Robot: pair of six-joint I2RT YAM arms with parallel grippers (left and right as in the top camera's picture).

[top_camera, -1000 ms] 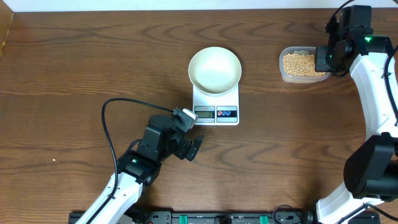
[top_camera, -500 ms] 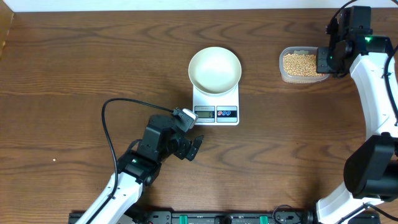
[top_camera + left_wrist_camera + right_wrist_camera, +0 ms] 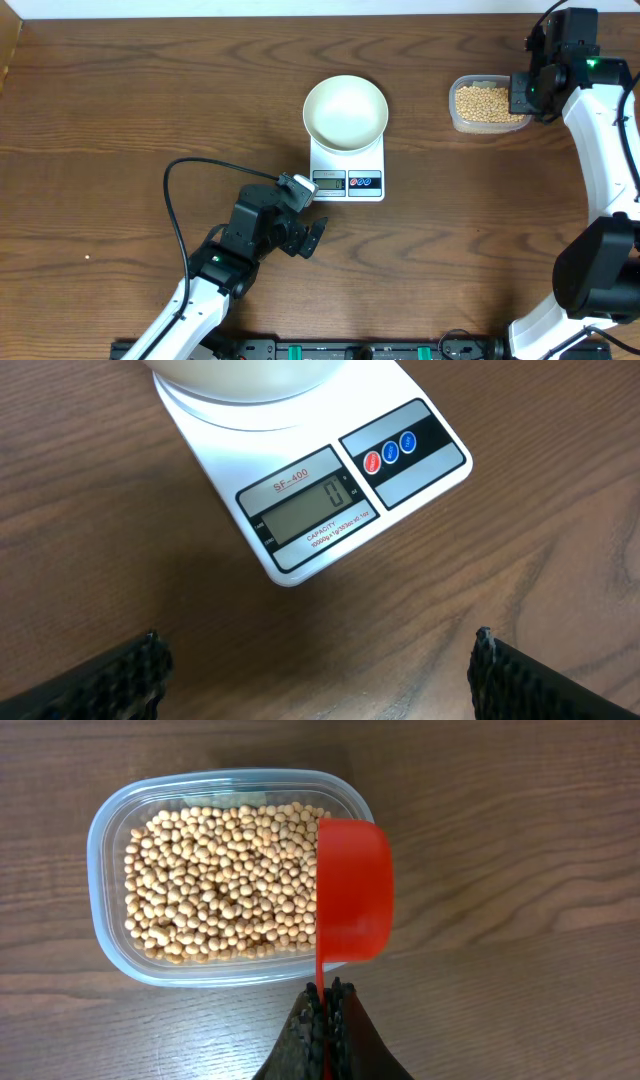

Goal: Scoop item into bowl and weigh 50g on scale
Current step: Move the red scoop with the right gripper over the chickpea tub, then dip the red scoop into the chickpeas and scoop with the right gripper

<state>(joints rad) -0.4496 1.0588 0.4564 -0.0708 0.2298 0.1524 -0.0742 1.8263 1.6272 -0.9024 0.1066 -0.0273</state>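
Observation:
The item, small tan beans (image 3: 220, 880), fills a clear plastic tub (image 3: 105, 910) at the table's back right (image 3: 481, 103). My right gripper (image 3: 328, 990) is shut on the thin handle of a red scoop (image 3: 352, 890). The scoop's cup hangs over the tub's right end, and its inside is hidden. The white bowl (image 3: 345, 112) stands empty on the white scale (image 3: 348, 182), whose display (image 3: 315, 510) reads 0. My left gripper (image 3: 318, 660) is open over bare wood just in front of the scale, holding nothing.
The scale's red and blue buttons (image 3: 390, 452) sit right of the display. A black cable (image 3: 185, 170) loops over the table left of my left arm. The right arm (image 3: 600, 130) runs along the table's right edge.
My right gripper with the scoop has shifted slightly to the right and towards the back over the tub. The left arm, bowl and scale have not moved.

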